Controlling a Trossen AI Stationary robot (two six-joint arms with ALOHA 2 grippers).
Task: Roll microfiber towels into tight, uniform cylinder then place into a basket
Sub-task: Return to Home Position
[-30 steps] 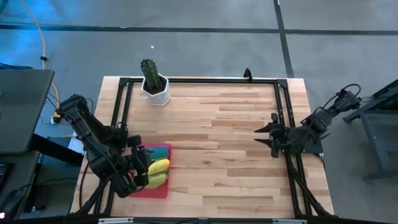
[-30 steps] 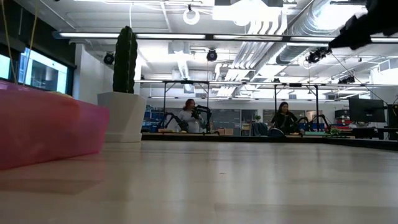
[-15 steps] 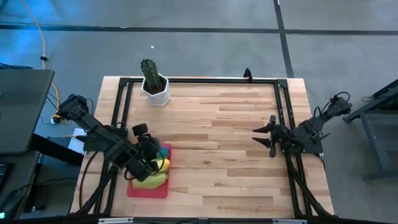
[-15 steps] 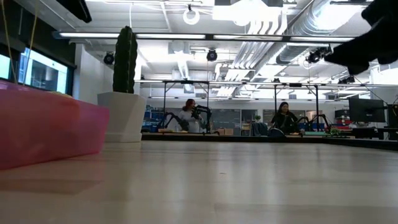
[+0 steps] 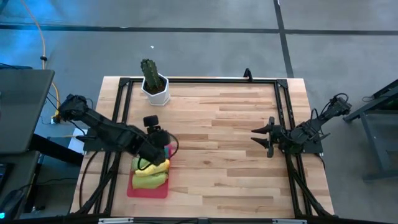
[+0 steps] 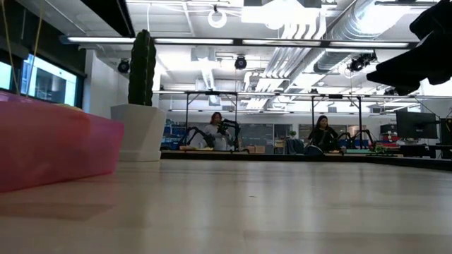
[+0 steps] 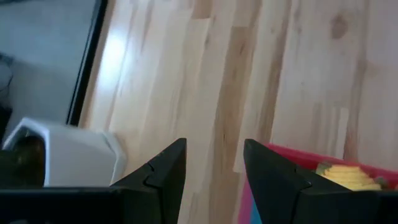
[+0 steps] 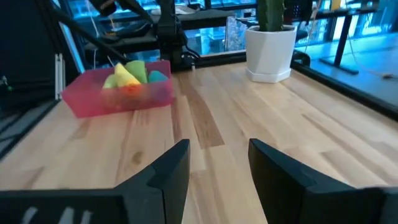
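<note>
Left gripper (image 5: 163, 144) hangs over the far end of the basket (image 5: 133, 189), the end nearer the cactus pot (image 5: 155, 90). Fingers apart, nothing between them. In the left wrist view the left gripper (image 7: 214, 149) frames bare table (image 7: 273, 74) in its gap. The basket rim (image 7: 298, 157) is just beside one finger and the cactus pot (image 7: 68, 155) is on the other side. Towels lie under and just past the gripper; no contact visible.

Basket sits on the table near its left side rail, low on the picture's left in the high view. Towels are inside it, bundled side by side. From above, the yellow towel (image 5: 157, 166) is on top. The green towel (image 5: 151, 179) is next to it, farther from the pot. In the right wrist view the basket (image 8: 118, 102) has a see-through pink wall. The yellow towel (image 8: 127, 73) sticks up over the rim, with green beside it and a teal towel (image 8: 157, 76) at the end toward the pot. Rolls look soft and chunky; how tight, cannot tell.

Right gripper (image 5: 256, 137) is at the table's right rail, well apart from the basket. Fingers spread, empty, pointing across the table; right wrist view shows the same open gap at the right gripper (image 8: 217, 149).

Low view: the basket wall (image 6: 49, 144) is at the left, with the cactus pot (image 6: 141, 130) behind it. Two people (image 6: 214, 130) sit far off in the room.
</note>
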